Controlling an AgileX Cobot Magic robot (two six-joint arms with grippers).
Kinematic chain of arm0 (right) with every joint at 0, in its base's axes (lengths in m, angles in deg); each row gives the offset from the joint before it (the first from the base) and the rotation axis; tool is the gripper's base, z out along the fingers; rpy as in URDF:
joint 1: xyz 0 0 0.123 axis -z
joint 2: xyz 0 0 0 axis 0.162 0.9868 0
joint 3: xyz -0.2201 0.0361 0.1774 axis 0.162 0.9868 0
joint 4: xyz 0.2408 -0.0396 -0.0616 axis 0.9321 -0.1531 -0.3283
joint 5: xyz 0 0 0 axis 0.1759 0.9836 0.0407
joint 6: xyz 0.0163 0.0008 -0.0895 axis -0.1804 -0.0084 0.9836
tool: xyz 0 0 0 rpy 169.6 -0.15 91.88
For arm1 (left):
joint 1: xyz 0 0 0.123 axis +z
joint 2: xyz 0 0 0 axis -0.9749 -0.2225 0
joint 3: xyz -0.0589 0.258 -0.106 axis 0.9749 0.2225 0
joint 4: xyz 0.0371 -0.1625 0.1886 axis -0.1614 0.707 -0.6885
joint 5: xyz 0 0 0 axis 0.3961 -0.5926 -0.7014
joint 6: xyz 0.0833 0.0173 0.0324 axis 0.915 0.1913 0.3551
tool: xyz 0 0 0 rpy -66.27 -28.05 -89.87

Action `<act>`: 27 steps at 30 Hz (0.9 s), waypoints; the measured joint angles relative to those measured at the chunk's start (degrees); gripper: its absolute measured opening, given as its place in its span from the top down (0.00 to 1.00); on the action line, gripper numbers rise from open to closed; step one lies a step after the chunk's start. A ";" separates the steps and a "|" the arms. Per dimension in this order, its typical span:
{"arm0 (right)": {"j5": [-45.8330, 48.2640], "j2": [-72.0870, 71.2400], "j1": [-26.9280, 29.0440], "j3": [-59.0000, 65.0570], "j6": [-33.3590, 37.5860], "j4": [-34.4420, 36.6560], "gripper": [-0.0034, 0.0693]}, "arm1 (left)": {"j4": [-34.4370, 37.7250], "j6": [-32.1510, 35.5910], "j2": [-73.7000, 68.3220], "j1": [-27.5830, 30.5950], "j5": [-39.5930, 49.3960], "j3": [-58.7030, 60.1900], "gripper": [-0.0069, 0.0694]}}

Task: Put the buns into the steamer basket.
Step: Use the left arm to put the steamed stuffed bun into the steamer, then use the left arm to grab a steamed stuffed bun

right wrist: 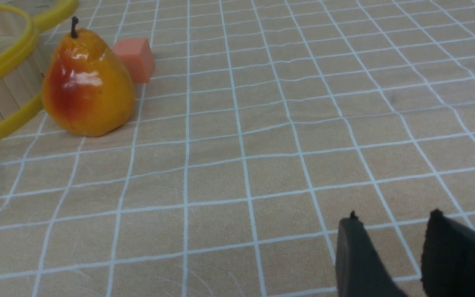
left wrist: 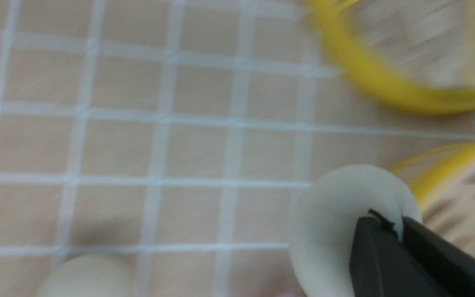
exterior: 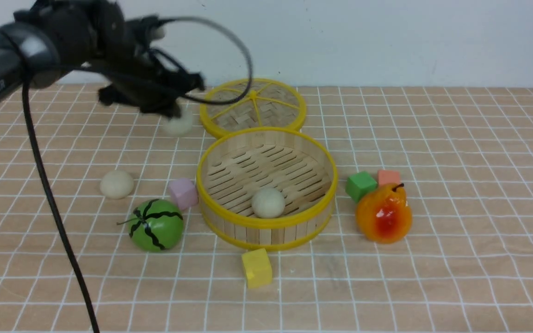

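The steamer basket stands mid-table, and one bun lies on its slatted floor. A second bun rests on the cloth to the basket's left and shows blurred at the edge of the left wrist view. My left gripper hovers behind and left of the basket, shut on a third bun. In the left wrist view the black fingertips pinch that squashed bun close to the basket's yellow rim. My right gripper is open and empty over bare cloth, out of the front view.
The flat woven lid lies behind the basket. A green watermelon ball and pink cube sit at its left, a yellow cube in front. A green cube, salmon cube and pear stand right.
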State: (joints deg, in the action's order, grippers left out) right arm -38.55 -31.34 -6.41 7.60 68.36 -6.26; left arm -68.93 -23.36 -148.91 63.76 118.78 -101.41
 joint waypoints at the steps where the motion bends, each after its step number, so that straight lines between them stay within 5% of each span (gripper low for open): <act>1: 0.00 0.00 0.00 0.00 0.00 0.00 0.62 | 0.82 0.62 0.06 -1.97 -1.25 -0.40 0.92; 7: 0.00 0.00 0.00 0.00 0.00 0.00 0.62 | 1.82 1.39 -4.10 -8.97 -5.94 -0.51 0.91; 14: 0.00 0.00 0.00 0.00 0.00 0.00 0.62 | 1.87 -1.19 -9.18 -10.53 -6.89 -0.51 0.84; 23: 0.00 0.00 0.00 0.00 0.00 0.00 0.62 | 0.18 -4.03 -8.89 -10.48 -4.14 -1.38 0.45; 27: 0.00 0.00 0.00 0.00 0.00 0.00 0.62 | -4.47 -4.03 -5.32 -10.41 -0.47 -1.80 0.35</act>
State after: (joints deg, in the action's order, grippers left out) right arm -38.55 -31.34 -6.41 7.60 68.36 -6.26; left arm -73.40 -27.39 -154.23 53.35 118.32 -103.21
